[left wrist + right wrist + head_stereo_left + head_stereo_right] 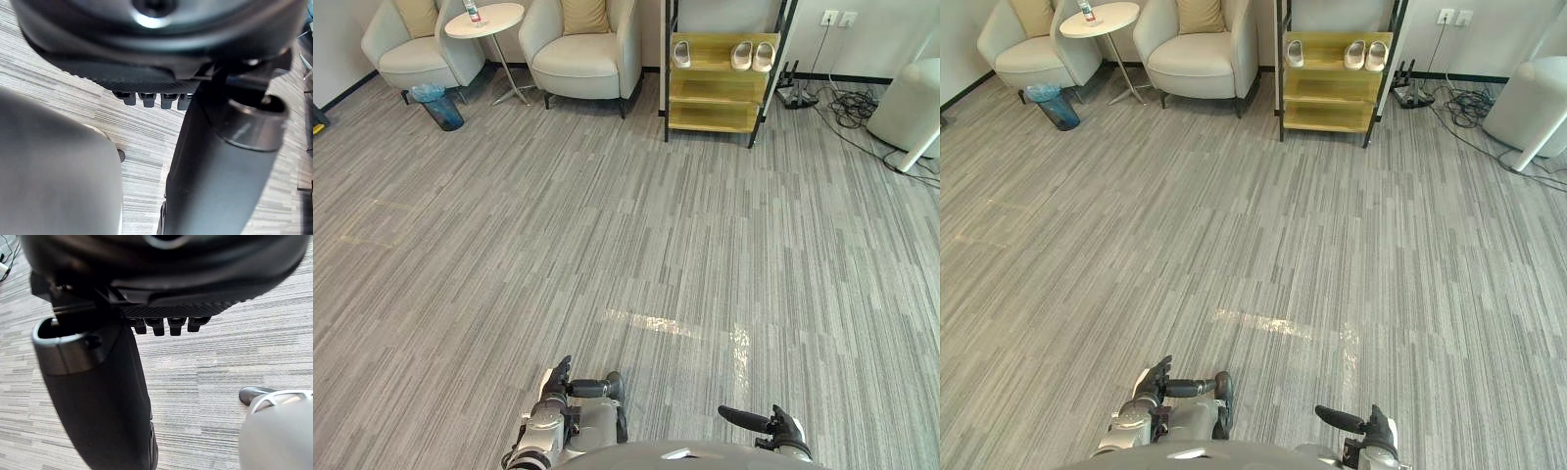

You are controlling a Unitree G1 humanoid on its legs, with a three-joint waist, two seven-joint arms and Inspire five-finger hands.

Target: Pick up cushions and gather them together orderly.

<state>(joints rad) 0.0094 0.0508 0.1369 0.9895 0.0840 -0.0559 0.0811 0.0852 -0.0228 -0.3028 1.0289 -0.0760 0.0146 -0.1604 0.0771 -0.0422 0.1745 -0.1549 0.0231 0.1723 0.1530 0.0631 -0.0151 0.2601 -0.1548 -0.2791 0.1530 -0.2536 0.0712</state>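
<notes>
Two tan cushions stand at the far end of the room. One cushion (pixel 416 14) leans on the back of the left pale armchair (pixel 411 54). The other cushion (pixel 584 15) leans on the back of the right pale armchair (pixel 582 59). My left hand (pixel 558 384) hangs low at the view's bottom edge, far from both, open and holding nothing; its fingers (pixel 151 99) are relaxed over bare floor. My right hand (pixel 775 428) is also low and open, with fingers (pixel 166 325) over the floor.
A round white side table (pixel 485 20) with a bottle stands between the armchairs, a blue bin (pixel 438 106) beside it. A wooden shelf rack (pixel 720 83) holding slippers stands at the back. A white rounded object (pixel 911 108) and loose cables (pixel 847 103) lie far right. Grey striped floor stretches between.
</notes>
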